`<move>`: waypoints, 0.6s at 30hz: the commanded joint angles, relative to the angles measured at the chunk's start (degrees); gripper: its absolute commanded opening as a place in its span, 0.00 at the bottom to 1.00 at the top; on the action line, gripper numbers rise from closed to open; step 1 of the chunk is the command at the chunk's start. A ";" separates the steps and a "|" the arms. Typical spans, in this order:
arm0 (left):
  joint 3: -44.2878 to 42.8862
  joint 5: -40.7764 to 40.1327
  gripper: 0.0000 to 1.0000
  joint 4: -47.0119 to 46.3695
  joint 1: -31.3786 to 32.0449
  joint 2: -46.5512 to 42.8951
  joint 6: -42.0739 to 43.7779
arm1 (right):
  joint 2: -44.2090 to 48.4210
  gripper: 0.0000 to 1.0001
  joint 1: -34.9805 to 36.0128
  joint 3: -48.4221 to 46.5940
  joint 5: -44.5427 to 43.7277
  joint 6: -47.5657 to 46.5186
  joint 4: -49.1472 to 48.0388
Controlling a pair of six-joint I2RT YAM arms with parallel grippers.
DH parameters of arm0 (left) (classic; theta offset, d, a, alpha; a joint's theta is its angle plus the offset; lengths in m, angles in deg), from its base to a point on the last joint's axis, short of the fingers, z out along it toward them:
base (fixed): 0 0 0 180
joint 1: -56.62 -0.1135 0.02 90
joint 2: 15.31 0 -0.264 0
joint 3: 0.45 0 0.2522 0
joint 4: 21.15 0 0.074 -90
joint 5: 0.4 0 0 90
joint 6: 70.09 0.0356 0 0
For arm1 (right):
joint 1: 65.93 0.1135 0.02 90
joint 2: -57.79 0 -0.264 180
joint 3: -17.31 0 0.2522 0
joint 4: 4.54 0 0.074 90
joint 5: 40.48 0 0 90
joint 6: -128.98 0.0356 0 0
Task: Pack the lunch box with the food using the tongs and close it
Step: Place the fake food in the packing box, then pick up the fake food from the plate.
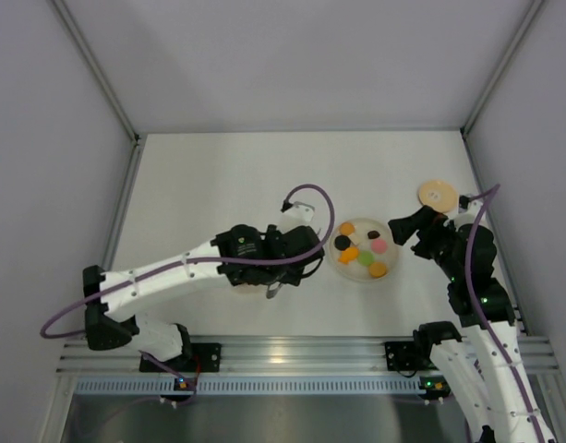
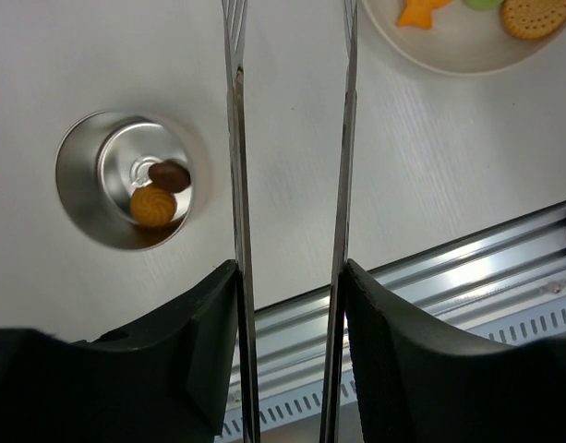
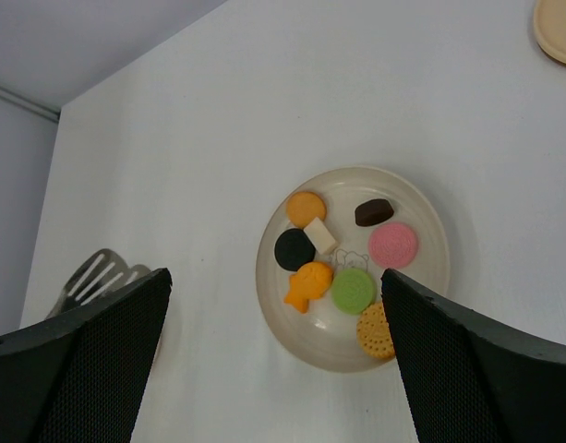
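My left gripper is shut on the tongs, one black finger pressing on each thin silvery arm; the arms stand apart with nothing between them. The tongs' slotted tips show in the right wrist view. To their left the lunch box, an open steel pot, holds a brown piece and a yellow cookie. Its wooden lid lies at the far right. Several food pieces lie on the pale plate. My right gripper hangs open above the plate.
The aluminium rail runs along the table's near edge, close behind the left gripper. White walls close in the table on the left, back and right. In the top view the left arm covers the pot.
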 commanded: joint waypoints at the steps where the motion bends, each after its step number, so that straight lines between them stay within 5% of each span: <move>1: -4.84 3.36 0.52 -9.86 0.24 7.06 7.95 | 0.98 0.95 -0.73 -0.70 -0.24 -0.27 -1.27; 18: -13.73 11.54 0.53 -17.16 -2.40 25.72 14.56 | 2.21 0.95 -0.73 -1.66 -1.39 -1.50 1.54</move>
